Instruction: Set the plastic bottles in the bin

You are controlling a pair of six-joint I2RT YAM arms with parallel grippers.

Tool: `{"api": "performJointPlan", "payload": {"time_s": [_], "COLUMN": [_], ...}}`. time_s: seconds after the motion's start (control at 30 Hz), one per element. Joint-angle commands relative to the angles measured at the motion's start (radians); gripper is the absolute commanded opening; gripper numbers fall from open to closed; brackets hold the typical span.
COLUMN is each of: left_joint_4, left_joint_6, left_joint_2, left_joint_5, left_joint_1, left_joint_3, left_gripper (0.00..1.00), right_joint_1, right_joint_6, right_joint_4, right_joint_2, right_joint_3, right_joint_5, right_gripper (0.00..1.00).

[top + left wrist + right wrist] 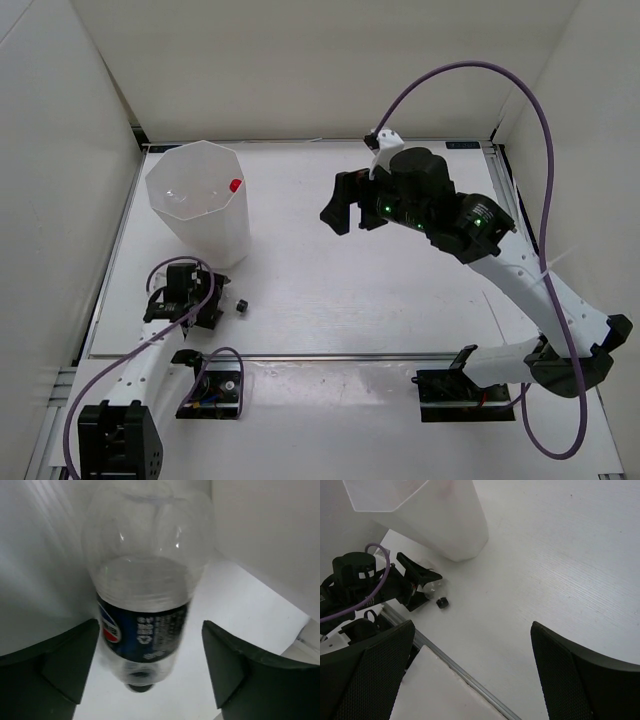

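A tall white bin (197, 205) of translucent plastic is seen standing at the far left of a matte white surface (560, 555) marked with a fine straight grain. The bin is octagonal, with flat facets and a wide open rim. A small red cap (235, 185) is visible inside the bin near its right wall. What the cap belongs to cannot be made out.

Close in front of the bin, a clear plastic bottle (142, 605) is laid on its side on the surface. Its body is smooth, rounded and glossy, with ribbed rings above a dark blue label bearing a red, white and blue roundel. It is closed with a black cap (140, 686).

The left gripper (150, 645) is lowered around this bottle, its dark matte fingers (65, 670) spread wide on either side. Bare surface is seen between the bottle and one finger. Whether the other finger touches the bottle cannot be told. The bottle is not clamped.

The right gripper (471, 645) is held high above the middle of the surface. Its black pads (370, 680), finely meshed in texture, are spread fully apart, and nothing is held between them.
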Motion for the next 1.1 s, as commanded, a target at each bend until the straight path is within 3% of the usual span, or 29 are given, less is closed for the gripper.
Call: {"api": "performJointPlan", "payload": {"time_s": [0.0,0.1,0.17,0.3,0.43,0.57,0.7,0.9,0.93,0.97,1.0,1.07], "left_joint_4": [0.049,0.049,0.029,-0.139,-0.336,-0.349,-0.239,-0.161,-0.17,-0.186,-0.197,-0.197], "left_joint_6": [-0.011,0.057,0.104,0.085,0.144,0.337,0.581,0.644,0.655,0.655,0.655,0.655], "left_joint_2": [0.032,0.018,-0.059,-0.272,-0.381,-0.237,-0.022,0.266,0.288,0.301,0.302,0.261], "left_joint_5": [0.047,0.101,0.185,0.199,-0.001,-0.1,-0.184,-0.171,-0.171,-0.212,-0.242,-0.284], "left_joint_1": [0.021,0.045,0.071,0.071,0.071,0.071,0.071,0.059,0.045,0.032,0.016,-0.007], "left_joint_3": [-0.042,-0.042,-0.027,0.139,0.506,0.807,1.006,1.109,1.122,1.136,1.136,1.149], "left_gripper": [0.92,0.65,0.56,0.56,0.57,0.57,0.57,0.62,0.68,0.93,1.0,1.0], "right_joint_1": [-0.008,-0.019,-0.028,-0.028,-0.028,-0.037,-0.037,-0.037,-0.046,-0.047,-0.056,-0.069], "right_joint_6": [-0.016,-0.016,-0.016,-0.006,0.003,0.003,0.012,0.012,0.012,0.012,0.012,0.027], "right_joint_4": [-0.017,-0.017,-0.017,-0.017,-0.017,-0.008,0.004,-0.019,-0.019,-0.04,-0.049,-0.086], "right_joint_2": [-0.014,-0.014,-0.014,-0.014,-0.014,-0.004,0.047,0.114,0.114,0.114,0.114,0.114], "right_joint_3": [0.002,0.002,0.002,0.002,-0.024,-0.042,-0.01,0.087,0.096,0.096,0.108,0.108], "right_joint_5": [0.014,0.014,0.014,0.014,-0.011,-0.037,-0.071,-0.101,-0.092,-0.092,-0.092,-0.081], "right_gripper": [1.0,1.0,1.0,1.0,1.0,1.0,1.0,1.0,1.0,1.0,1.0,1.0]}}
